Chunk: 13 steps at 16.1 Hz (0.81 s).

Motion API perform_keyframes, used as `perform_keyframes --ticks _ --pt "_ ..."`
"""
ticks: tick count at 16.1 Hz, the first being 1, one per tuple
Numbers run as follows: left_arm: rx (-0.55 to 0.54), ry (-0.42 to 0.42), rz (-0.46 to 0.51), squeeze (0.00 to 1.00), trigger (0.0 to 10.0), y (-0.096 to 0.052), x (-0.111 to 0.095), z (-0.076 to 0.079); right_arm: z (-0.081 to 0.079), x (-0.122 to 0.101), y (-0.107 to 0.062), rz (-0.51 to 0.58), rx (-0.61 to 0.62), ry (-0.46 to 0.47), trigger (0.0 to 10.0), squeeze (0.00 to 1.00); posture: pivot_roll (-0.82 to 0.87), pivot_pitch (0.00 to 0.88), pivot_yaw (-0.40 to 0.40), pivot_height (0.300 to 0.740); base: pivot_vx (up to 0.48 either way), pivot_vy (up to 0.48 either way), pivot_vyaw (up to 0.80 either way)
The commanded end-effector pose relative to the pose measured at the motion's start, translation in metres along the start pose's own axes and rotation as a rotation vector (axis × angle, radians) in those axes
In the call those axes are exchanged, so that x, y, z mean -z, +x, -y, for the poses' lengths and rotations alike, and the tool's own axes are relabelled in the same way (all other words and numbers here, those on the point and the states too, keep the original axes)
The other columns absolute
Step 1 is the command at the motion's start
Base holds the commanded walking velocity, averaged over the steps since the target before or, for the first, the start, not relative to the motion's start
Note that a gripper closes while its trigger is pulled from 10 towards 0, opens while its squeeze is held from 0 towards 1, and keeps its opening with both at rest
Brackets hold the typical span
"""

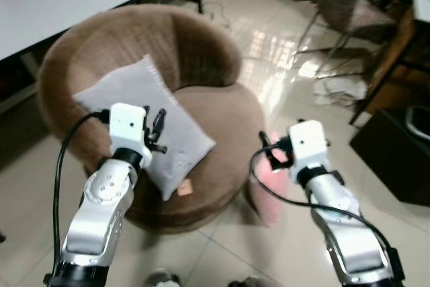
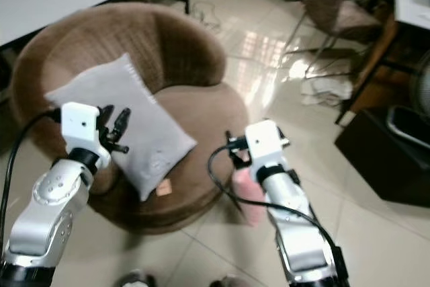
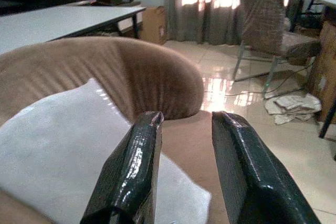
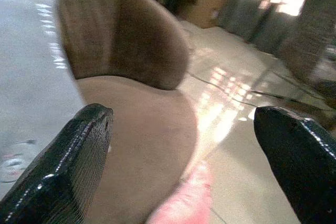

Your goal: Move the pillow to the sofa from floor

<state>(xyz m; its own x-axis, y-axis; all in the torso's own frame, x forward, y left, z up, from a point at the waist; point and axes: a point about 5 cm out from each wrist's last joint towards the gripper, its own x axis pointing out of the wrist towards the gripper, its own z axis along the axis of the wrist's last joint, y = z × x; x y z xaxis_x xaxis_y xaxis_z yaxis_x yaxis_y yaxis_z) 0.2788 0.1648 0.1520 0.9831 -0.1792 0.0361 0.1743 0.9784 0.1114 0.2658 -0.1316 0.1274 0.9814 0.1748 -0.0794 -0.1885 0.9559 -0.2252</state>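
My left end effector [image 1: 157,130], fingers narrowly parted and empty, hovers over the pale grey, soft rectangular pillow [image 1: 151,122] lying tilted on the round brown ribbed-fabric sofa [image 1: 195,52]. My right end effector [image 1: 270,150], fingers wide and empty, hangs above a pink object [image 1: 263,196] on the glossy tiled floor [image 1: 282,65].

Bright window backlight, glare on floor tiles [image 1: 275,52]; slight blur
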Motion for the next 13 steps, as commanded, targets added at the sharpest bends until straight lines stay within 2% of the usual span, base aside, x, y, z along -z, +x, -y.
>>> perform_keyframes --ticks 1,2,13 --pt "-0.016 0.016 -0.023 0.0 10.0 -0.0017 0.0002 -0.0042 -0.0019 0.002 -0.0004 -0.007 0.005 0.007 10.0 0.0 0.0 0.05 -0.006 0.74 0.0 -0.48 0.0" --pt "-0.027 0.012 -0.032 0.0 10.0 -0.0022 0.0013 -0.0049 -0.0024 0.0019 -0.0004 -0.004 0.001 0.0 10.0 0.0 0.0 0.05 -0.006 0.74 0.0 -0.48 0.0" --pt "-0.042 0.017 -0.058 0.0 10.0 -0.0009 0.0009 -0.0054 -0.0041 0.0004 0.0021 0.011 -0.046 -0.027 10.0 0.0 0.0 0.057 0.0 0.74 0.0 -0.48 0.8"
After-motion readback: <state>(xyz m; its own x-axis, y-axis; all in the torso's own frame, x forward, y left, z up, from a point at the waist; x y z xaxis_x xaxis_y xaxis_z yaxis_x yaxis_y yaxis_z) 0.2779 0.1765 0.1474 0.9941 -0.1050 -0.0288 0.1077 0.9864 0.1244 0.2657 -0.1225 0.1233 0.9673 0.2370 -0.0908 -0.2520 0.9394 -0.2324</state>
